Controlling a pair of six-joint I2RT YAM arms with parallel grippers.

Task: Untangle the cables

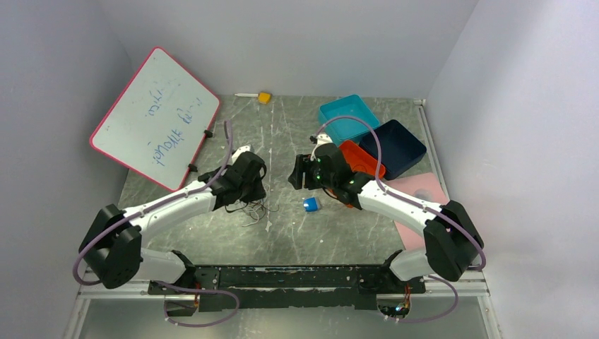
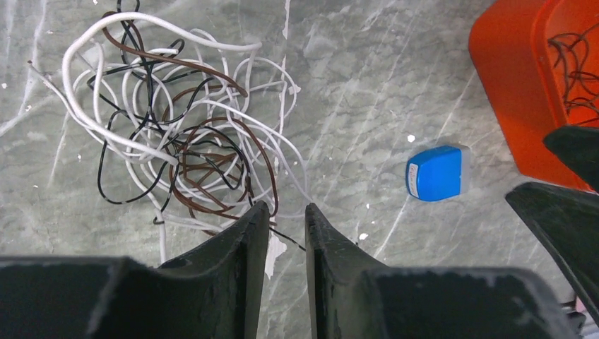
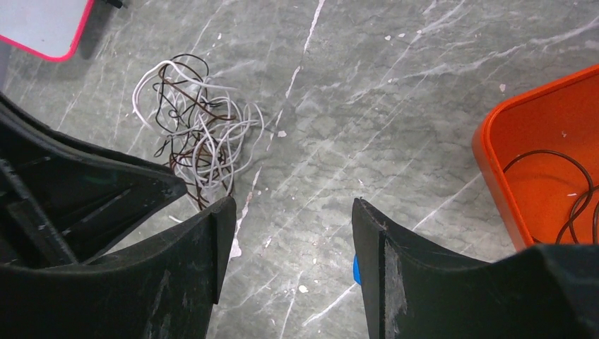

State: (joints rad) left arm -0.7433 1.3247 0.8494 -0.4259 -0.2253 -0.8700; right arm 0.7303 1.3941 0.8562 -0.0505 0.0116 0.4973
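The cables (image 2: 205, 152) are one loose knot of white, black and brown strands lying flat on the bench (image 2: 367, 85). The knot is just ahead and to the left of your left claw (image 2: 286, 212), and well apart from the orange tray (image 2: 508, 78).

That left claw is down to a narrow slit. A thin black strand crosses the gap at the tips, but I can't tell if it's between the pads or just lying under them, so I wouldn't call it a grip. Your right claw (image 3: 293, 212) is spread wide with nothing in it, hanging over bare bench just to the side of the knot.

Handling-wise, I reckon this stuff weighs next to nothing and is floppy but a bit springy. If you tug one strand, the whole clump will probably slide along with it instead of coming apart. The strands are thin and smooth too, so one could easily slip out of a lazy pinch.

I'd skip the dense brown middle. Go for the big white loop (image 2: 162, 25) arching over the far edge, or the free white end (image 2: 32, 65) poking out to the side, since both stand clear of the rest. Use the other claw to pin the pile while you pull.

There's a loose dark wire (image 3: 565, 176) in the tray as well.
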